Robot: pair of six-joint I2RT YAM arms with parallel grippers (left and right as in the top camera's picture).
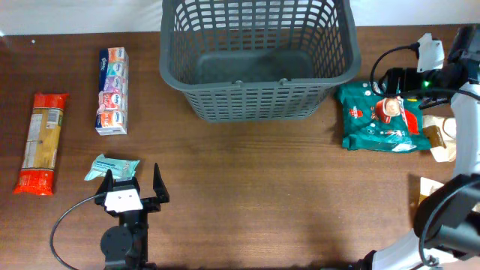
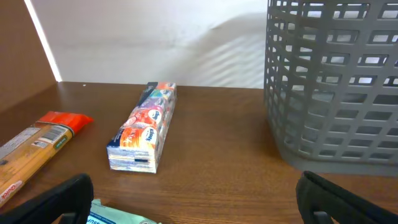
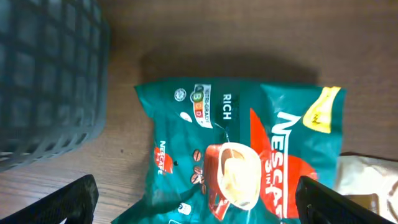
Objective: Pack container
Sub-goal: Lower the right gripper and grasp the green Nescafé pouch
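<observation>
Gaping, left claw (image 1: 133, 180) partly covers teal packet (image 1: 112, 165); right claw (image 3: 199, 202) gapes over coffee bag (image 3: 249, 155).

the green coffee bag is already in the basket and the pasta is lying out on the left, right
No. The coffee bag lies on the table just right of the basket, not in it; the overhead view shows the basket empty. The pasta does lie out on the left.

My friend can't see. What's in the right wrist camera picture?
A green Nescafe coffee bag lies on the brown table, under the open right gripper. The grey basket stands beside it, and a beige packet peeks in at the other edge.
</observation>
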